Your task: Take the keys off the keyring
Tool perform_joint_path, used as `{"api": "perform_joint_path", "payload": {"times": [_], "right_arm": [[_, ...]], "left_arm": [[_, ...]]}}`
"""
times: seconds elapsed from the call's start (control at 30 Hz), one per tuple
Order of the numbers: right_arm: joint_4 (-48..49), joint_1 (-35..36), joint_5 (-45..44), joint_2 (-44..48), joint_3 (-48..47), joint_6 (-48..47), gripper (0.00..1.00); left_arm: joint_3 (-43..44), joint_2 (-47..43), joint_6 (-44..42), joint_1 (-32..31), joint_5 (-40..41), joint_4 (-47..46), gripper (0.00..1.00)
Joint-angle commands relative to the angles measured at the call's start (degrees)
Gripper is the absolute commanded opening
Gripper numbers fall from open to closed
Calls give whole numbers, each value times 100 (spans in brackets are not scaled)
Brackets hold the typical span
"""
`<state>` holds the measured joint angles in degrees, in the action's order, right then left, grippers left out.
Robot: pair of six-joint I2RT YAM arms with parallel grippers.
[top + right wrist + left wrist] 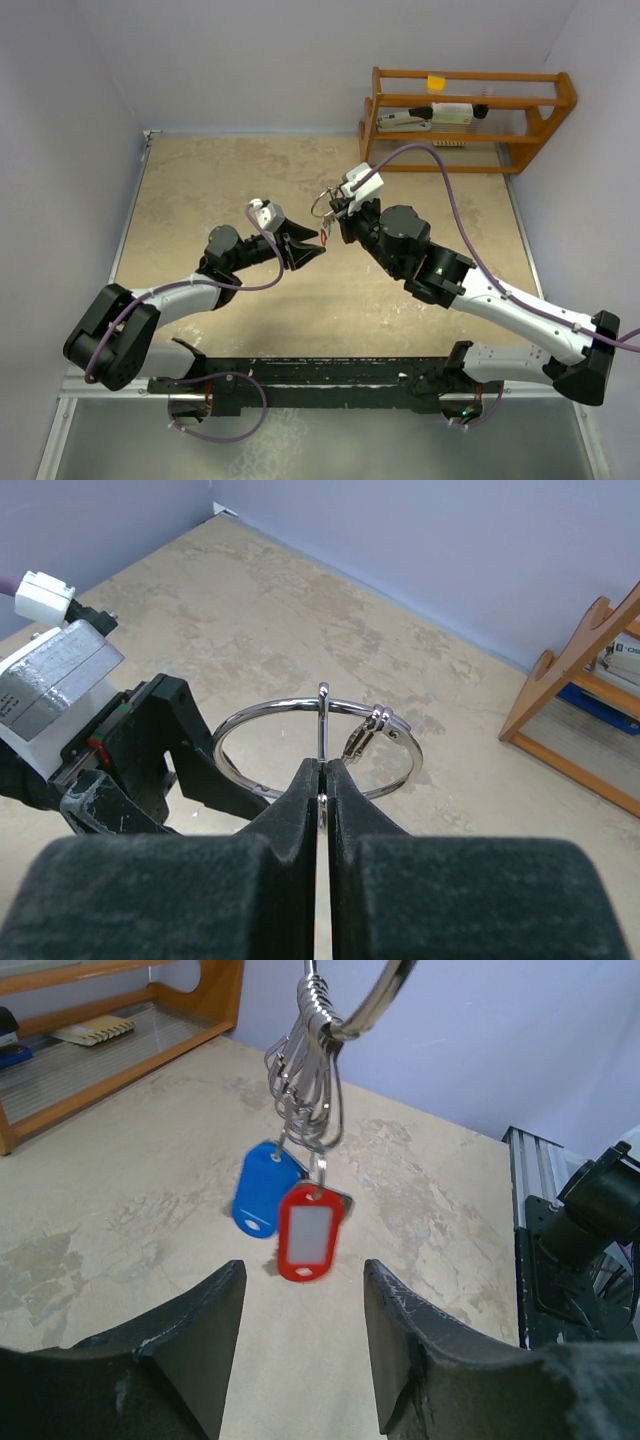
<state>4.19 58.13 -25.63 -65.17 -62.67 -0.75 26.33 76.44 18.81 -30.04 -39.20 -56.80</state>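
1. Holding the thin round silver wire keyring (380, 1002) above the beige table (150, 1210), our right gripper (322, 770) is clamped tight on the wire, and the ring lies flat ahead of its tips.
2. Our left gripper (302, 1295) stands parted and grips nothing.
3. The blue-headed key (268, 1190) and red-headed key (310, 1232) hang long-axis down from small silver loops (310, 1090), just ahead of the left fingers (210, 1310) and in line with their gap (red nearer, neither touched).
4. We judge the left arm the nearer: it would reach straight forward and close on the red head.
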Motion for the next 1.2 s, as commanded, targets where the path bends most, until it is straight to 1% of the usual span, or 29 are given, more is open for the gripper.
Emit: {"api": "perform_joint_path", "payload": {"times": [0.0,0.23,0.8,1.1,1.13,1.17], "right_arm": [[372,22,148,240,-241,87,0],[354,29,228,241,-236,149,0],[350,27,413,228,-228,286,0],[354,25,428,241,-236,286,0],[355,31,430,248,-232,293,0],[349,24,427,248,-229,295,0]], "left_arm": [[-9,-66,-71,-87,85,-442,49],[-21,-33,-36,-150,175,-652,52],[-24,247,139,-274,211,-1191,52],[-37,467,289,-309,211,-1513,48],[-46,475,288,-309,231,-1522,47],[-51,490,283,-309,243,-1522,43]]}}
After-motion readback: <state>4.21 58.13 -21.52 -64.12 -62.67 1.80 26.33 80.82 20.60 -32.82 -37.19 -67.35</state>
